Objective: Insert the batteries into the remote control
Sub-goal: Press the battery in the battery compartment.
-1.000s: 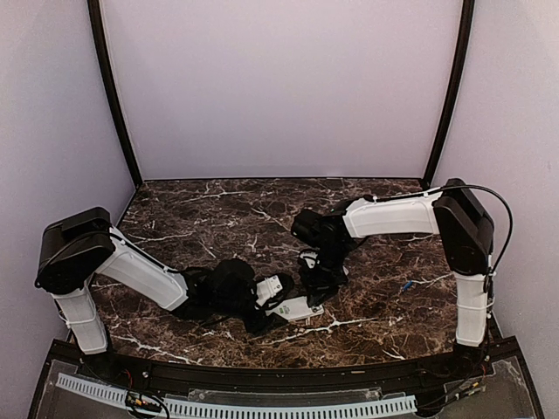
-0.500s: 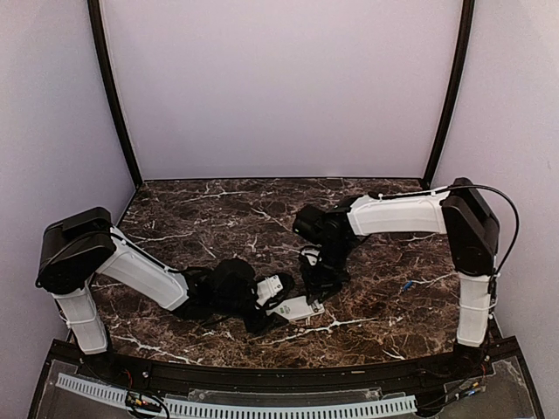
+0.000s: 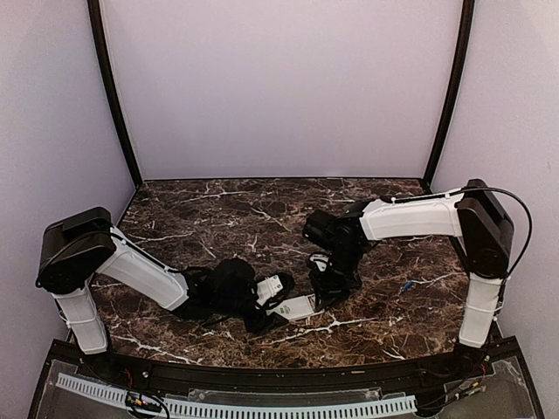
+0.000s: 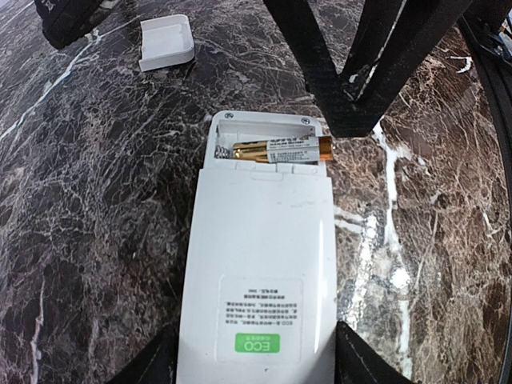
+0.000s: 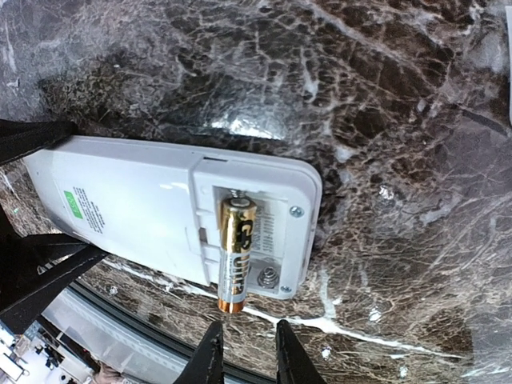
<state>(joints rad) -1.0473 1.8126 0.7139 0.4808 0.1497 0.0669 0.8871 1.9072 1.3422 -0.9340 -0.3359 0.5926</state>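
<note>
The white remote control lies face down, its battery bay open at the far end. One gold battery sits in the bay; in the right wrist view this battery pokes out past the bay's edge, beside a bare spring. My left gripper is part open around the remote's near end. My right gripper is slightly open and empty, just off the battery's protruding end. A second battery with blue on it lies on the table to the right.
A small flat white square plate lies on the dark marble table beyond the remote, also seen from above. The right gripper's black fingers stand over the bay's right end. The table's front edge is close by.
My right arm has drawn back to the right, away from the remote. The left arm and the remote have not moved.
</note>
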